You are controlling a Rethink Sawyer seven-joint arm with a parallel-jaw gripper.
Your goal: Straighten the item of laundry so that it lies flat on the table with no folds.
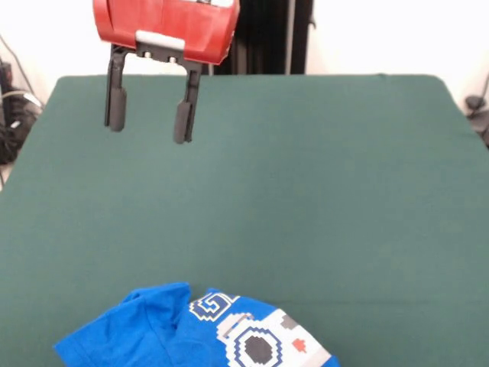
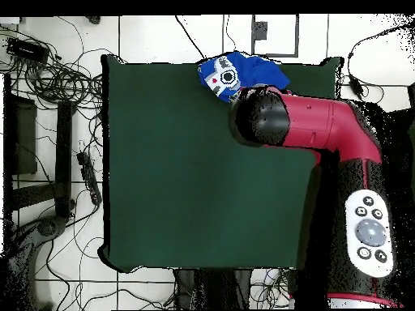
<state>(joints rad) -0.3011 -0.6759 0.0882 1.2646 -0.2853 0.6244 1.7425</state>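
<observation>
The bright blue shirt (image 1: 164,332) lies bunched and folded at the table's near edge in the front view, and the picture's bottom edge cuts it off. Its white pixel-style graphic (image 1: 260,344) faces up. In the overhead view the shirt (image 2: 251,70) lies at the table's top edge, partly under the arm. My gripper (image 1: 148,133) hangs open and empty high above the dark green table (image 1: 321,191), near the shirt. In the overhead view the arm hides the gripper.
The red and black arm (image 2: 324,134) reaches over the right part of the table (image 2: 194,178) in the overhead view. Cables (image 2: 57,81) lie on the floor to the left of the table. More cables (image 1: 11,115) show at the front view's left edge.
</observation>
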